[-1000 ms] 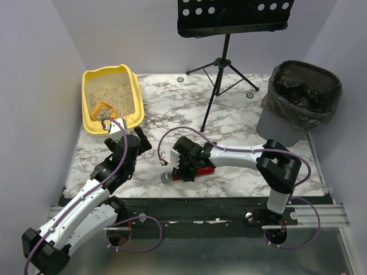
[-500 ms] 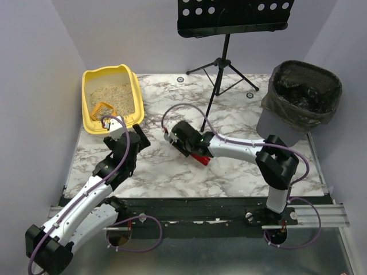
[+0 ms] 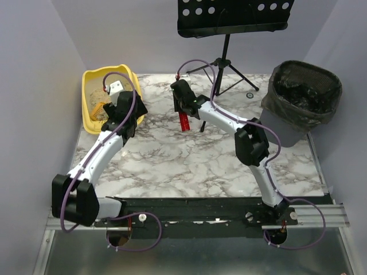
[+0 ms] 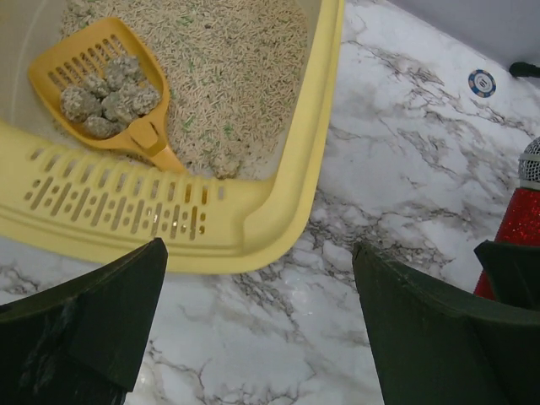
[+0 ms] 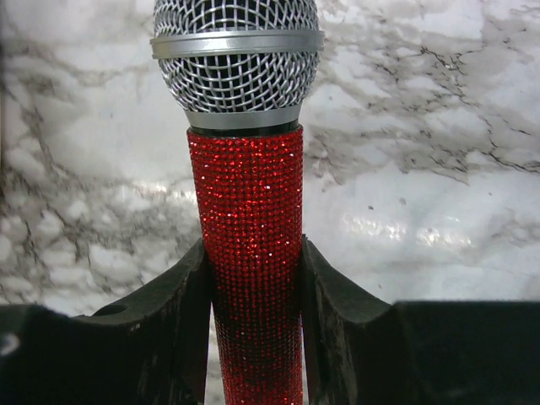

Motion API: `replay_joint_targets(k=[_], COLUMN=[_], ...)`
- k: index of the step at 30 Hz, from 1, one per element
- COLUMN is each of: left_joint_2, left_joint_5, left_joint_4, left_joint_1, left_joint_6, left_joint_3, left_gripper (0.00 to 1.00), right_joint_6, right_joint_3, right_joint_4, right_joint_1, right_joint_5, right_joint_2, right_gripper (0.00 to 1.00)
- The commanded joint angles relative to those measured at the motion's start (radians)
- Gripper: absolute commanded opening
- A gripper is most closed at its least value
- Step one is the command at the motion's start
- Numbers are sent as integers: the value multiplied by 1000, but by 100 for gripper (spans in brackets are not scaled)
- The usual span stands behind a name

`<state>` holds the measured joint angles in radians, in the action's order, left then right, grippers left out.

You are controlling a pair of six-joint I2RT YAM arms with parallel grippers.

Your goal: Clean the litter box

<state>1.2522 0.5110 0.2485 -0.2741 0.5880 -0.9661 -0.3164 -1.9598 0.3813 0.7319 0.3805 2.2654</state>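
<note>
The yellow litter box (image 3: 109, 70) with beige litter sits at the far left. In the left wrist view its ridged lip (image 4: 126, 207) faces me. An orange-yellow slotted scoop (image 4: 101, 67) lies in the litter and holds several grey clumps (image 4: 108, 94). It also shows in the top view (image 3: 98, 109). My left gripper (image 3: 132, 120) is open and empty (image 4: 257, 278), just in front of the box's near right corner. My right gripper (image 3: 183, 109) is shut (image 5: 251, 287) on a red glitter microphone (image 5: 245, 219) and holds it over the far middle of the table.
A grey bin (image 3: 301, 94) with a dark liner stands at the far right. A black music stand (image 3: 226, 17) stands at the back on a tripod (image 3: 221, 67), close behind the right gripper. The microphone shows at the right edge of the left wrist view (image 4: 523, 224).
My left arm has reached forward to the litter box's near right corner. My right arm has carried the red microphone from the near middle of the table to the far middle.
</note>
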Motion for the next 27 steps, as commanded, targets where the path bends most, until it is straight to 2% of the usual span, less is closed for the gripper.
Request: replay_joint_targets(k=[1, 7, 10, 11, 12, 18, 20, 25, 27], left_joint_2=[156, 383, 504, 559, 584, 699, 717, 736, 737], left_joint_5=[-69, -103, -91, -85, -82, -152, -164, -224, -262], left_joint_4=[-34, -32, 29, 49, 76, 101, 100, 113, 118], left_joint_1=[44, 84, 96, 96, 99, 102, 104, 102, 102], left_joint_6=[-95, -178, -209, -218, -221, -229, -229, -206, -182], left_joint_3=[-158, -342, -462, -491, -540, -625, -629, -631, -608], left_gripper=[99, 99, 99, 99, 99, 97, 95, 82, 70], right_joint_6=[-138, -171, -182, -176, -176, -135, -121, -11, 52], right_joint_3=[-174, -232, -211, -209, -206, -160, -133, -50, -7], right_joint_4=[151, 232, 228, 229, 229, 214, 193, 95, 59], right_joint_1=[-31, -77, -85, -85, -86, -83, -81, -37, -17], right_joint_5=[58, 55, 54, 54, 57, 72, 58, 38, 31], right_joint_2=[129, 186, 171, 169, 166, 88, 56, -65, -99], right_gripper=[22, 24, 38, 54, 59, 78, 81, 82, 82])
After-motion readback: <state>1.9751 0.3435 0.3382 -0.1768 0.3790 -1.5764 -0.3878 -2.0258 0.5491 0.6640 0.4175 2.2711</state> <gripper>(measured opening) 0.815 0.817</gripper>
